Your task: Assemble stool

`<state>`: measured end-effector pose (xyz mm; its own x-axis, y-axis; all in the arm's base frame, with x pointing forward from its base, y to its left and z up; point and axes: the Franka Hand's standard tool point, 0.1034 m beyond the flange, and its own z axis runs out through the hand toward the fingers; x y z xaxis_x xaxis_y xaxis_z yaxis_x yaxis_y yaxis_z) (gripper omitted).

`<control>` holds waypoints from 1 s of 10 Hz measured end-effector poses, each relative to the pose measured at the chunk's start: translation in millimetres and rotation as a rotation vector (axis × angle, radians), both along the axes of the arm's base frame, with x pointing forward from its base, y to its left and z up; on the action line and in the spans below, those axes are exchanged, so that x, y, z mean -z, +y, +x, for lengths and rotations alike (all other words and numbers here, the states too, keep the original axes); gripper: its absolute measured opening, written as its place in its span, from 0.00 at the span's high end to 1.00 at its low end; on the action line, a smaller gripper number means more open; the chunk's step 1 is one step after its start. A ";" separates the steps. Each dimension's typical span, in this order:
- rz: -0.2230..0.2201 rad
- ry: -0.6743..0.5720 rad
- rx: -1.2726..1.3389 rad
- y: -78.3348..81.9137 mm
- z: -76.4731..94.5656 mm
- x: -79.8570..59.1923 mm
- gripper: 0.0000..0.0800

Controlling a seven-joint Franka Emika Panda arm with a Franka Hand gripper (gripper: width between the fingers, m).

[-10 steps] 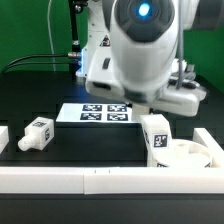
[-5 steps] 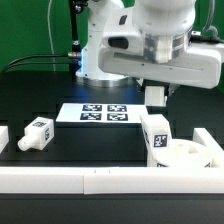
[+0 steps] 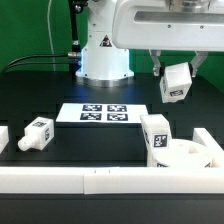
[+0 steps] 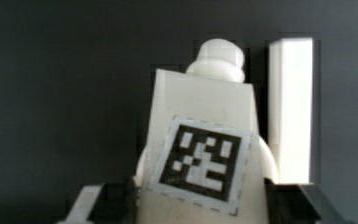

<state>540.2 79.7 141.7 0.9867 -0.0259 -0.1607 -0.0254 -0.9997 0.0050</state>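
My gripper [image 3: 172, 68] is shut on a white stool leg [image 3: 175, 82] with a square tag and holds it high above the table at the exterior view's right. In the wrist view that leg [image 4: 202, 140] fills the middle, its rounded peg end pointing away. The round seat [image 3: 187, 155] lies at the front right against the rail. A second leg [image 3: 155, 135] stands upright on the seat. A third leg [image 3: 37, 133] lies on the table at the left.
The marker board [image 3: 104, 113] lies flat in the middle of the black table. A long white rail [image 3: 80, 178] runs along the front edge. The robot base [image 3: 103, 55] stands at the back. A white rail strip [image 4: 293, 100] shows in the wrist view.
The arm has risen and swung to the exterior view's right, lifting the held leg from low near the seat to high above the table.
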 end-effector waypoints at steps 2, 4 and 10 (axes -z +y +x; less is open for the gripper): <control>0.009 -0.143 -0.005 0.2 10.8 3.8 0.58; -0.009 -0.385 -0.098 15.2 45.3 2.0 0.58; 0.004 -0.759 -0.247 37.2 42.6 10.5 0.58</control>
<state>582.7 116.9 131.1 0.8040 0.2074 0.5573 0.2021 -0.9767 0.0719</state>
